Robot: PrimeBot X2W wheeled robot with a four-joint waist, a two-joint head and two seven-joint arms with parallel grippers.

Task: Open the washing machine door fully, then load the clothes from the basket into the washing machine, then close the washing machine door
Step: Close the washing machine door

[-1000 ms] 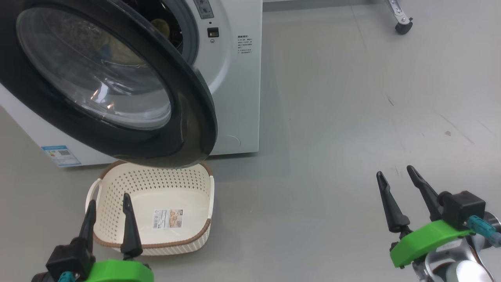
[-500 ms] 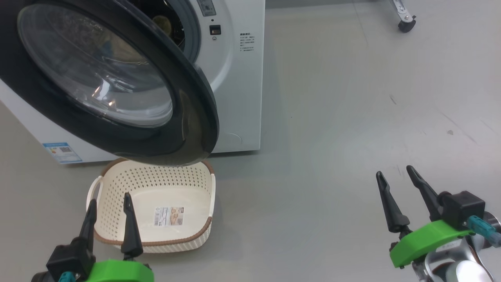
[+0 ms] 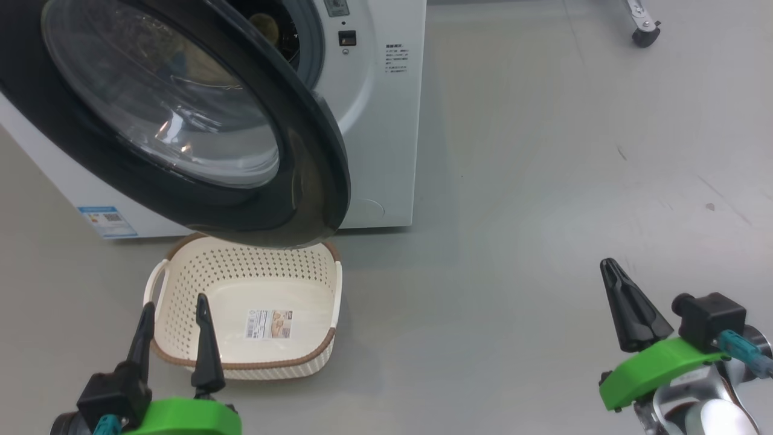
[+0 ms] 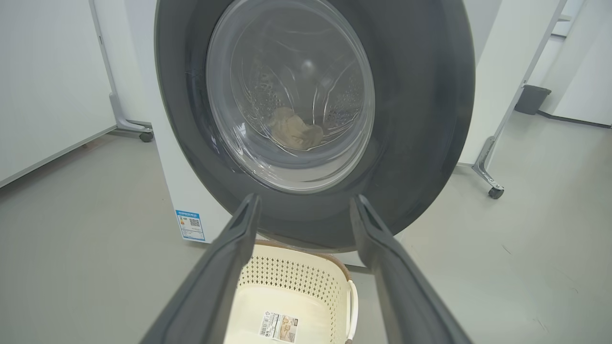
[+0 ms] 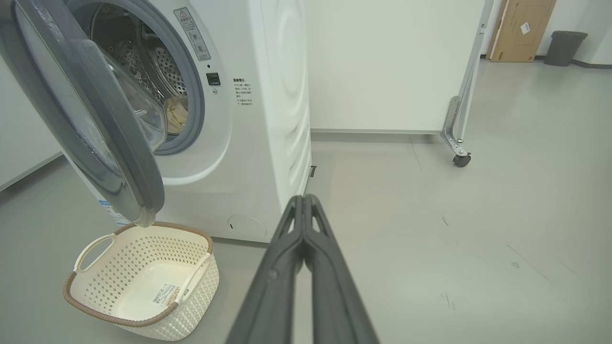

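Door (image 3: pixel 314 157) hangs part-open over back of basket (image 3: pixel 181 284), which sits on floor (image 3: pixel 513 211) in front of washer (image 3: pixel 386 121). Clothes (image 5: pixel 176 113) lie inside drum (image 5: pixel 162 62). L gripper (image 3: pixel 175 302) spread wide, holding nothing. R gripper (image 3: pixel 609 266) pinched tight on nothing, well off to the right.

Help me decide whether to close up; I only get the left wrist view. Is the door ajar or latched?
Observer: Ajar. The right wrist view shows the washing machine door swung well out from the washing machine, the drum exposed.
Operator: Anything left in the basket?
Observer: The head view shows the whole basket: only its label inside.
Operator: And the right jaws?
Observer: The right gripper has its jaws shut on nothing, above the floor.
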